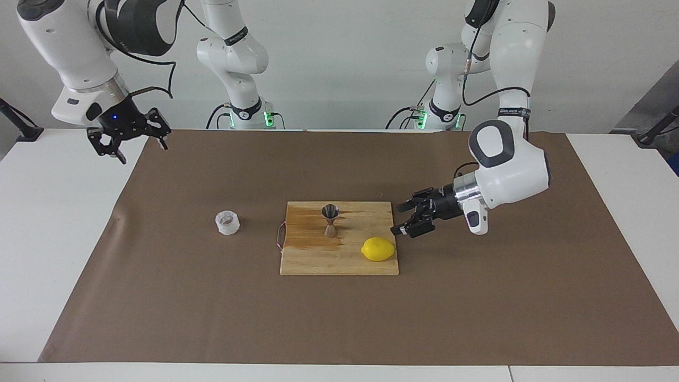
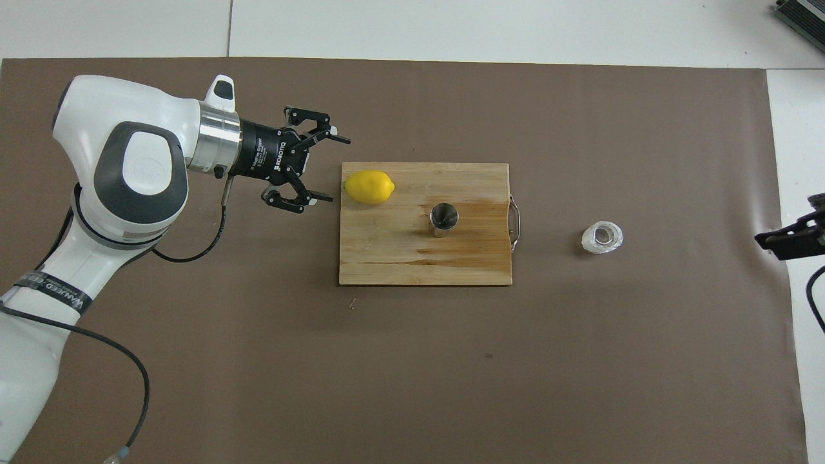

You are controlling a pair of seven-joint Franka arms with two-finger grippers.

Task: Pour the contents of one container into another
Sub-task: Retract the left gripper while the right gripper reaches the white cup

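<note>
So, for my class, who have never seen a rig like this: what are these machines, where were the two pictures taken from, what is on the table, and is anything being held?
Two robot arms work at a table. One picture faces them from across it; the other looks down from above their end. On the brown mat lies a wooden cutting board carrying a steel jigger and a lemon. A small plastic cup stands on the mat toward the right arm's end. The left hand hangs open beside the board; the right hand, also open, waits over the mat's edge. Nothing is held.
</note>
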